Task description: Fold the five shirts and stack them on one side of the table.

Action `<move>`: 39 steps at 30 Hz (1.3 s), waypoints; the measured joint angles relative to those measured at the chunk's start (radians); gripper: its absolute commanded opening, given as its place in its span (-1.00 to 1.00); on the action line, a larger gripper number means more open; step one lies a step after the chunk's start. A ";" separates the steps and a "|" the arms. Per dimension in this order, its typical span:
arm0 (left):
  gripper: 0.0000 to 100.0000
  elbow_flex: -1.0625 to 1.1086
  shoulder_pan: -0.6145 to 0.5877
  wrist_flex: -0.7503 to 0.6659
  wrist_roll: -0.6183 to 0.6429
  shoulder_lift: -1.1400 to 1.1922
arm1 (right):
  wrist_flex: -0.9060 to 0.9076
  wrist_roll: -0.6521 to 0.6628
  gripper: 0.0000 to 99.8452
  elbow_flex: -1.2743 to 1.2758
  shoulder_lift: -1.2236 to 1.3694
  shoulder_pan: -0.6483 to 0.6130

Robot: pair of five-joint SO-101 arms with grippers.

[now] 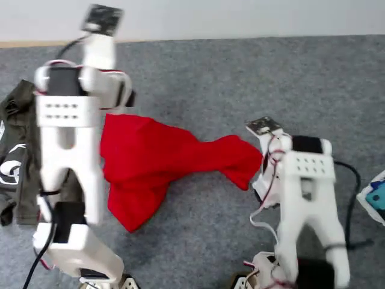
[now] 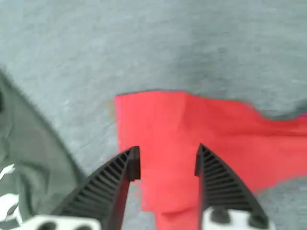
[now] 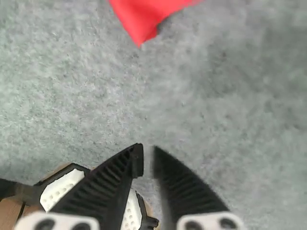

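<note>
Left jaws: about half open and holding nothing. They hang well above the red shirt, with one straight-edged corner of it lying under and between the tips.
Right jaws: all but closed, with nothing in them. Bare grey tabletop lies beneath the tips.
Red shirt: spread in a loose, twisted heap between the two pairs of jaws. One end is beneath the left jaws, and the narrow end lies ahead of the right jaws, apart from them.
Dark shirt: dark green with white print, just beside the left jaws on the side away from the right jaws. It is bunched at the tabletop's edge, and I cannot tell whether it is folded.
Blue thing: lies to the right of the right jaws, at the edge of view. Too little of it shows to say whether it is a shirt.
Done so far: probably little. No tidy stack can be seen, and the red shirt is not folded.
Left to do: flatten and fold the red shirt, then stack it with the others at one side.
Step in hand: the left jaws are still too high to close on the red corner.
</note>
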 measured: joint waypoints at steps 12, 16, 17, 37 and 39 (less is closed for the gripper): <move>-0.62 0.213 -0.089 0.002 0.000 -0.078 | -0.020 -0.049 -0.62 -0.288 0.362 -0.209; -0.62 0.252 -0.089 -0.018 0.000 -0.078 | 0.011 -0.072 -0.62 -0.374 0.466 -0.209; -0.62 0.253 -0.089 -0.023 0.000 -0.078 | 0.015 -0.078 -0.62 -0.387 0.491 -0.210; -0.62 0.322 -0.089 -0.092 0.000 -0.078 | -0.173 -0.089 -0.99 -0.442 0.718 -0.239; -0.62 0.324 -0.089 -0.095 0.000 -0.078 | -0.173 -0.089 -0.97 -0.479 0.730 -0.236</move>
